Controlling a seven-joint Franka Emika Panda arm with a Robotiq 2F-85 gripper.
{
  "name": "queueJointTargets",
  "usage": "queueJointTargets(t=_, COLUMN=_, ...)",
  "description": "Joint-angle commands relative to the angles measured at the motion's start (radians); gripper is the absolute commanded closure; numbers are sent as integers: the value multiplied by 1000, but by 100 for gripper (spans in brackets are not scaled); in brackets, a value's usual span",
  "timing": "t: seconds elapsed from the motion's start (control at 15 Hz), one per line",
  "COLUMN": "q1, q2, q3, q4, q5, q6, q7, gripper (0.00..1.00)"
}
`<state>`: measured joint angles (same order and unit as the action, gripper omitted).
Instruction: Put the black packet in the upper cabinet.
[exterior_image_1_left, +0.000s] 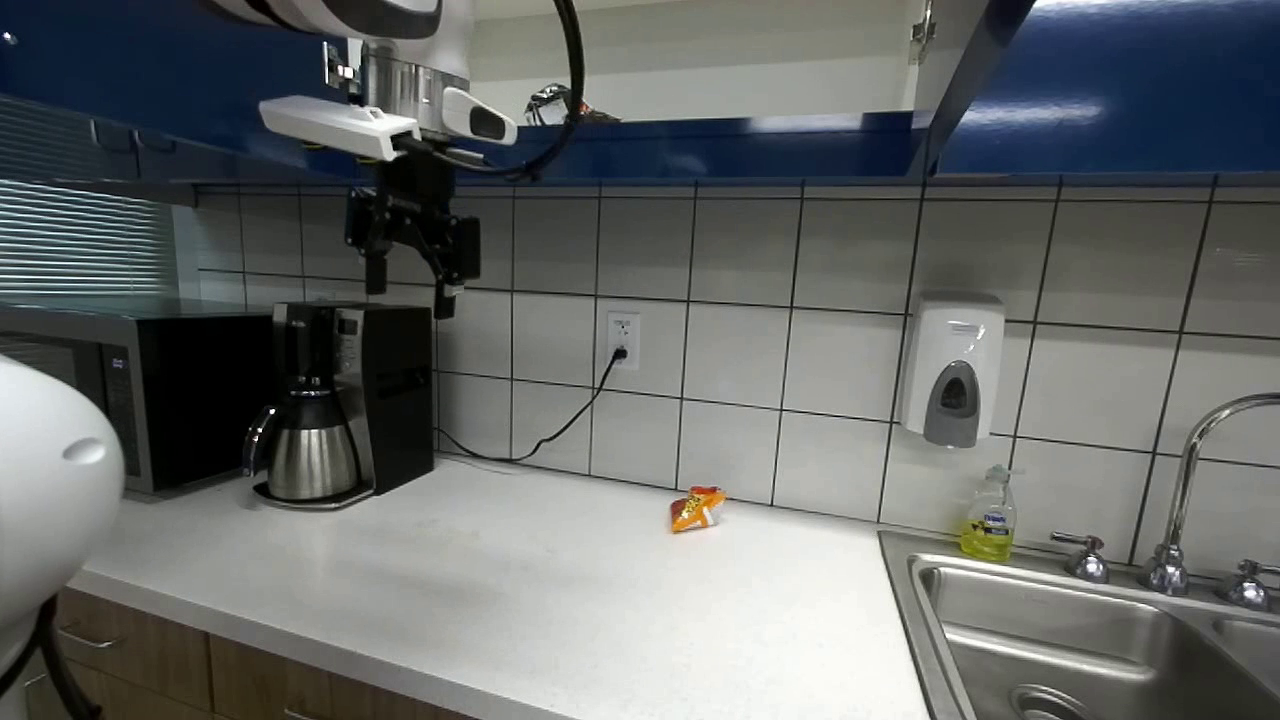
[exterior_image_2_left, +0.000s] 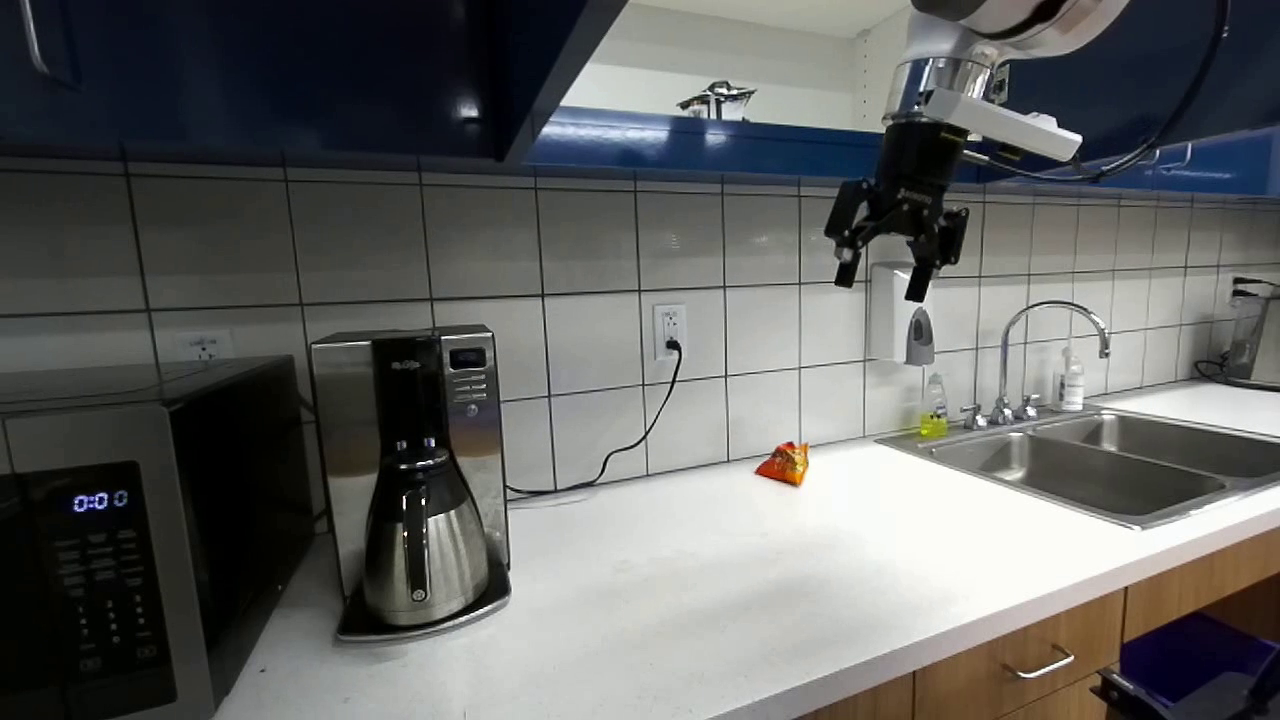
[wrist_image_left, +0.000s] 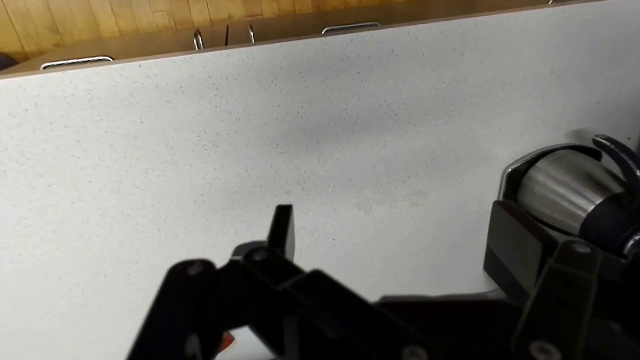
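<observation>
Over the white bench (exterior_image_1_left: 560, 590), we see the upper cabinet (exterior_image_1_left: 720, 65) open, presumably for stowing. In front of it and lower hangs the Robotiq gripper (exterior_image_2_left: 882, 278), its fingers (wrist_image_left: 512, 242) wide apart with nothing between them, which makes sense if the job's item is already up. Inside the cabinet sits a silver-and-dark foil packet (exterior_image_2_left: 722, 103), which we take for the black packet; a blue front edge (exterior_image_1_left: 740, 150) hides its base and would likely block a low reach. An orange snack bag (exterior_image_2_left: 786, 464) lies on the bench, clear of that path.
</observation>
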<state>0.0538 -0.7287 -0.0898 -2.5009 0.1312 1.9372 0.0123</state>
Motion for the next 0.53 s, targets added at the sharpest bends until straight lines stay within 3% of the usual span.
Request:
queueJointTargets(t=0.0, q1=-28, q2=-5, q3=12, q4=-58, q5=15, q6=46, q7=-19, gripper=0)
queueJointTargets(t=0.47, q1=-36, q2=15, q3=23, q4=-107, q5=-2, q6=63, q7=-12, gripper=0)
